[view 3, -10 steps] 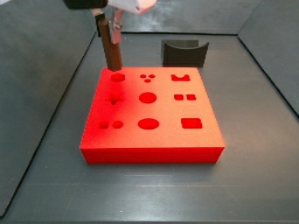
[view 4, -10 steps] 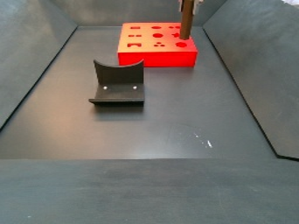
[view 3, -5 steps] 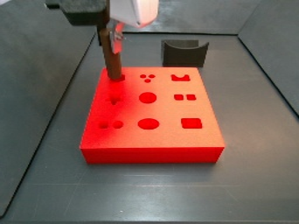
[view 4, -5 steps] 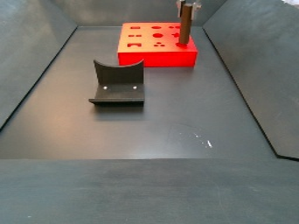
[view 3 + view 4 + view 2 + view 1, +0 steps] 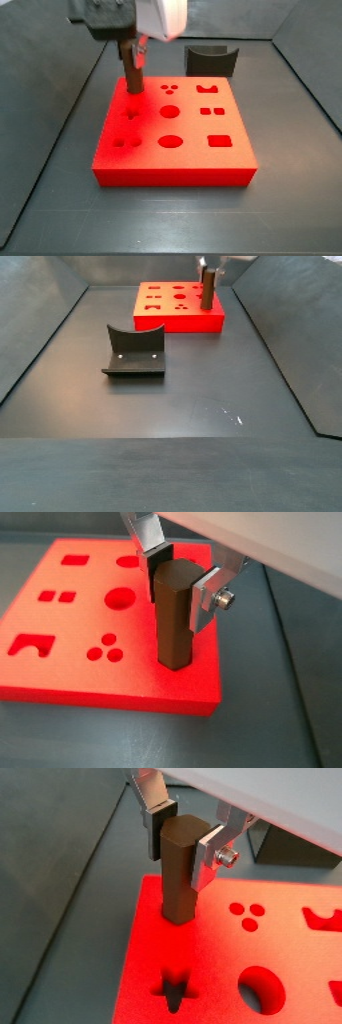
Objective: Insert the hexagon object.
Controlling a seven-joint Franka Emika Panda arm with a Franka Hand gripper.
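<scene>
The tool (image 5: 186,836) hangs over a corner region of the red block (image 5: 174,130), its two silver fingers (image 5: 210,594) clamped on the upper end of the hexagon object (image 5: 181,868) — a slim, dull brown peg held upright. In both wrist views the dark pads press against opposite sides of the peg near its top, and the lower end of the peg (image 5: 173,622) stands in a hole in the block's top face, close to the block's edge; how far down it reaches cannot be told. In a side view the tool (image 5: 132,42) sits low under the white wrist housing, with the peg (image 5: 134,68) reaching down to the block's far left corner. The block's face carries cut-outs of several shapes — a star-shaped one (image 5: 173,990), an oval one (image 5: 261,989) and a cluster of three small round holes (image 5: 243,914) all lie near the peg. In a side view the red block (image 5: 181,308) lies at the far end of the dark bench (image 5: 187,406), with the peg (image 5: 209,286) rising from it, and a dark grey curved block (image 5: 134,351) lies well apart from it, nearer the camera.
</scene>
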